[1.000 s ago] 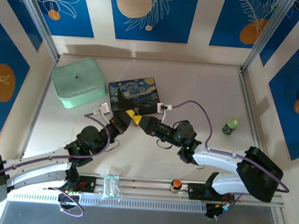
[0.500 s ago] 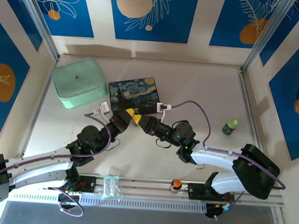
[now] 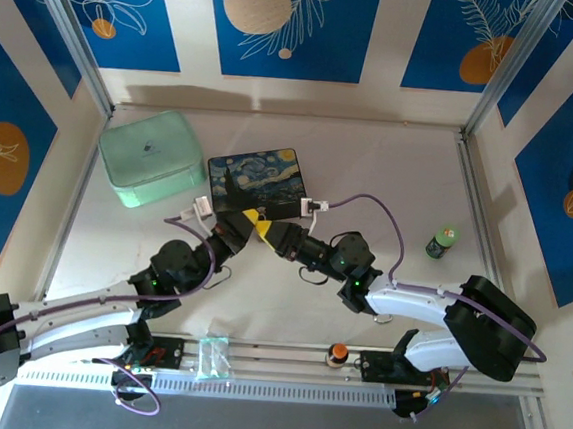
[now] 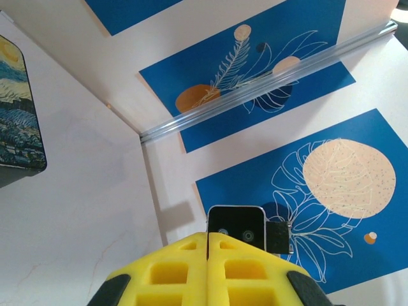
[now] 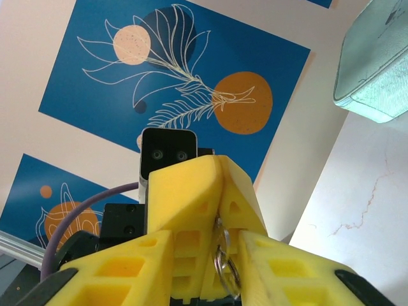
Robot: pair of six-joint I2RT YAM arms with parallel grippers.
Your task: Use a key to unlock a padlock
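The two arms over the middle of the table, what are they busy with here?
The left gripper and the right gripper meet tip to tip at the near edge of the starry-night tin. The left one is shut; what it pinches is hidden. The right jaws stand apart around the left fingertips, with small silvery wire loops between them. Whether the right gripper grips anything, I cannot tell.

The tin [image 3: 256, 181] lies just right of the case [image 3: 150, 169]; the bottle [image 3: 444, 242] stands far right.

Blue leaf-patterned wall panels [image 3: 293, 24] enclose a pale tabletop [image 3: 392, 159].
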